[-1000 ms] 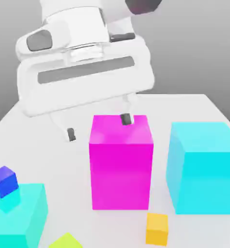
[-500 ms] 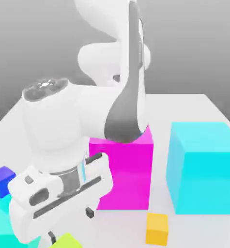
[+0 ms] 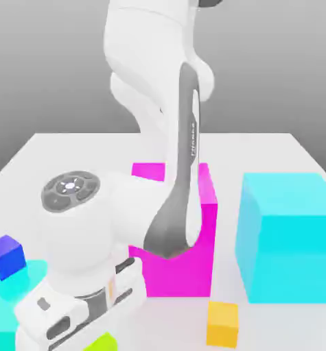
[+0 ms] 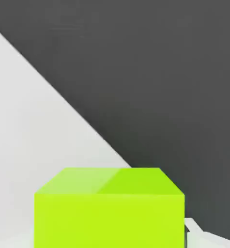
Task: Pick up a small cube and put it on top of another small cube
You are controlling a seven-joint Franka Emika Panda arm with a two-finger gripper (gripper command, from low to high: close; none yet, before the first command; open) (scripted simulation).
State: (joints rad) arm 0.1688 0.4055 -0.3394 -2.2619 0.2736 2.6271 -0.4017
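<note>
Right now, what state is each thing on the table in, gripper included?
Gripper: fingers apart, low around the lime cube.
Lime cube: upright on the table, close under the hand camera.
Blue cube: resting on the teal block.
Teal block: on the table, partly behind the arm.
Orange cube: loose on the table.
Magenta block: standing upright.
Cyan block: standing upright.

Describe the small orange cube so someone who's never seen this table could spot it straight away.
Start at the tall magenta block in the middle of the white table, with the big cyan block on the exterior view's right. The small orange cube sits on the table in front of the gap between them, touching neither. It is the one orange thing there and far smaller than both blocks.
</note>
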